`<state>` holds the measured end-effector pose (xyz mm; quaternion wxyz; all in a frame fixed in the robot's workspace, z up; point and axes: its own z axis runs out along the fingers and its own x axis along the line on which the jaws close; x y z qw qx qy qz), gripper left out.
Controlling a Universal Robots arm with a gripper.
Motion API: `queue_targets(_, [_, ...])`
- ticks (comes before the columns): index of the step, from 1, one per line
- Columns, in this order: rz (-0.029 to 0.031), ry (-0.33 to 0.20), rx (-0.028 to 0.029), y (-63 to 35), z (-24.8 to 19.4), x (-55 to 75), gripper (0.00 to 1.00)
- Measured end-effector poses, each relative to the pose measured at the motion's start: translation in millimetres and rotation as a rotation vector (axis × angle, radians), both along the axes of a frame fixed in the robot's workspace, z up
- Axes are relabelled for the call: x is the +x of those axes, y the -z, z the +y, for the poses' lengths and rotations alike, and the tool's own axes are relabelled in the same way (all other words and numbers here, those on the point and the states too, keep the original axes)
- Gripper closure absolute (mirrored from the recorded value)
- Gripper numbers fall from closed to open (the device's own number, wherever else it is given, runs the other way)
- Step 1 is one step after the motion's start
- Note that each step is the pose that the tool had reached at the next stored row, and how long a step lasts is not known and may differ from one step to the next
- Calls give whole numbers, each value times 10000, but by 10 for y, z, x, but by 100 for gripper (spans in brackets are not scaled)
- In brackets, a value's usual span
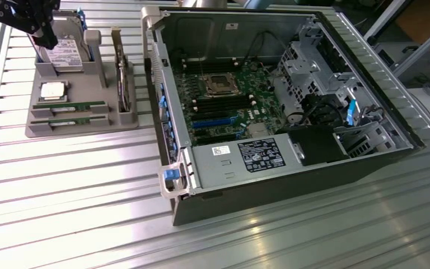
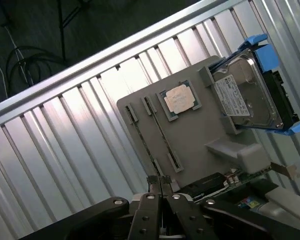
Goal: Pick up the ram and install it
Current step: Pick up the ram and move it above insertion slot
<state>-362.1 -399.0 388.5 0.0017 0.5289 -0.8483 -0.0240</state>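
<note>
Tool (image 2: 160,182): in the wrist view the two fingers are pressed together with nothing between them, so it is closed and carrying nothing. In the exterior view the tool (image 1: 48,40) hangs over the far end of the grey tray (image 1: 118,120), just above the upright hard drive (image 1: 67,51), near the tabletop (image 1: 88,185) corner at the far side of the exterior view's left. The ram (image 1: 69,104) is in the near end of that tray, held at both tips by small holders. A second stick (image 1: 69,119) lies parallel just beside it on the side toward the tabletop's near edge, and the square processor (image 1: 53,89) sits just beyond the pair. I cannot tell which of the two is meant. Both are in the tray, well apart from the open computer case (image 1: 275,196), so nothing is installed yet. Handling judgement: a very light, thin and stiff board with smooth faces, likely to slip or twist in a loose pinch. It is fragile, since the chips and the contact edge should not be squeezed or scraped, and the board should not be flexed. From the wrist view it appears to stand on its long edge. The best hold is therefore probably at mid-length on the free upper edge, fingers across the thickness, clear of the end holders.
</note>
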Motion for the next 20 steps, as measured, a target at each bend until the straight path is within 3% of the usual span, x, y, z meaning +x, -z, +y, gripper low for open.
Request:
queue_targets(18, [0,-2630,-10,3,0,0,86])
queue_targets(20, [0,-3099,-12,4,0,0,86])
